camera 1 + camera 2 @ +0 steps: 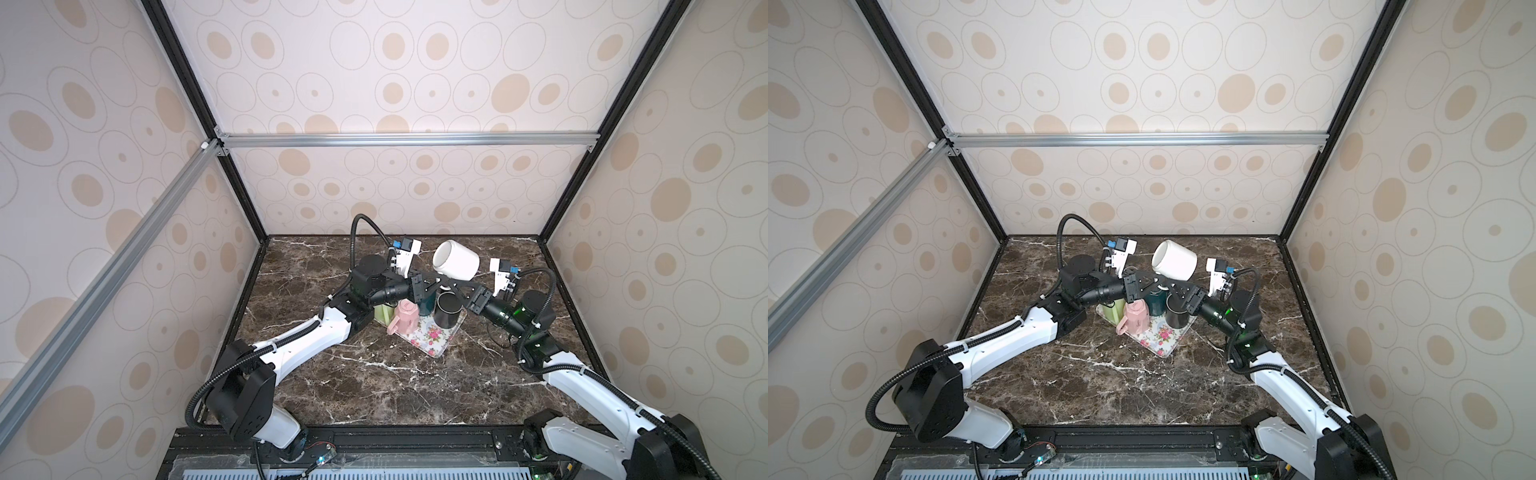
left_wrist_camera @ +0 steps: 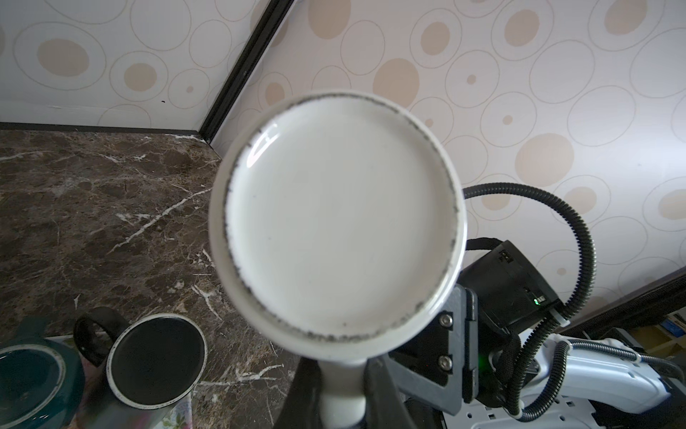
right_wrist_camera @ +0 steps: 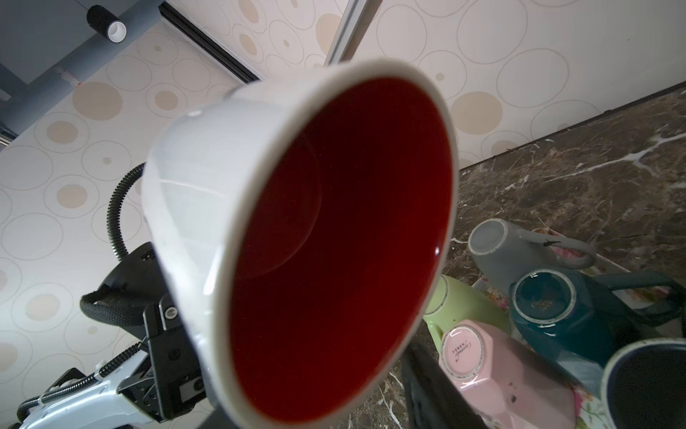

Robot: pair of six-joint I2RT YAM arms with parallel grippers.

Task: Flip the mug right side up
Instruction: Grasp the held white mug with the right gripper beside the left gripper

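1. The dark stone counter (image 1: 374, 386) is bare at the front. Both arms reach over it toward the middle.
2. A flowery tray (image 1: 432, 347) sits on the counter past the bare part.
3. Mugs stand close together on the tray. There is a pink mug (image 1: 405, 318), a green mug (image 1: 382, 313), a teal mug (image 1: 426, 303) and a black mug (image 1: 448, 309). The right wrist view shows the pink and teal ones bottom up.
4. The left pincer (image 2: 342, 405) comes in from the left, above the mugs. It is pinching the handle of the white mug (image 1: 456, 259). Its two dark fingers (image 2: 308, 390) press on each side of the handle.
5. The right pincer (image 1: 451, 286) comes in from the right and meets the left one under the white mug. Its fingers sit by the mug's rim. It does not squeeze the mug yet.
6. The white mug is up in the air, over the far side of the tray. It lies on its side. Its red inside faces right in both top views, and its flat bottom faces left.
7. Behind it is the back wall (image 1: 415, 187) with tan dots.
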